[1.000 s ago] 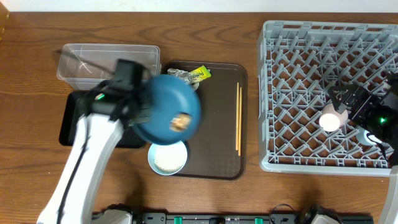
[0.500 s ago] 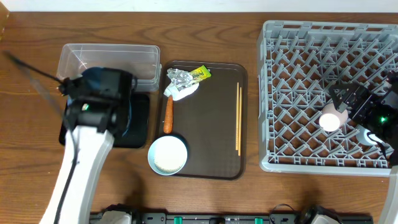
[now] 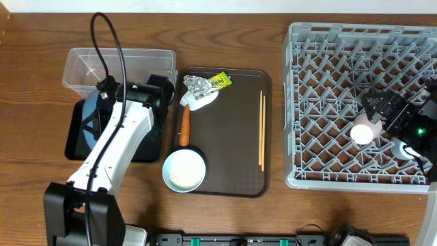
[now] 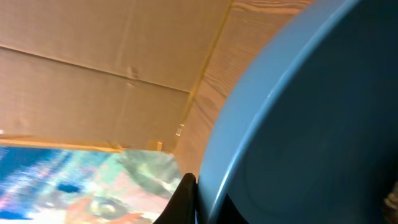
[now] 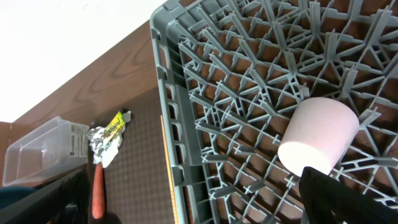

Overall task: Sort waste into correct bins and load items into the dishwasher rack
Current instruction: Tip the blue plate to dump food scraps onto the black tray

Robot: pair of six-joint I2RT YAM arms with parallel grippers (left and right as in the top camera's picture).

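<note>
- Two sets of jaws stand differently: the left jaws are clamped shut on the rim of the dark-blue plate (image 4: 311, 124). The plate is tilted over the black tray (image 3: 151, 140) and largely hidden beneath the arm.
- The right jaws are spread wide over the dishwasher rack (image 3: 291, 102), gripping nothing. The pink cup (image 5: 318, 134) lies on its side on the lattice just ahead of them.
- The brown serving tray (image 3: 232, 150) carries the white bowl (image 3: 184, 171), carrot stick (image 3: 184, 126), foil (image 3: 196, 85), sachet (image 3: 220, 80) and chopsticks (image 3: 262, 130).
- The clear tub (image 3: 119, 68) sits on the counter (image 3: 34, 82) behind the black tray.
</note>
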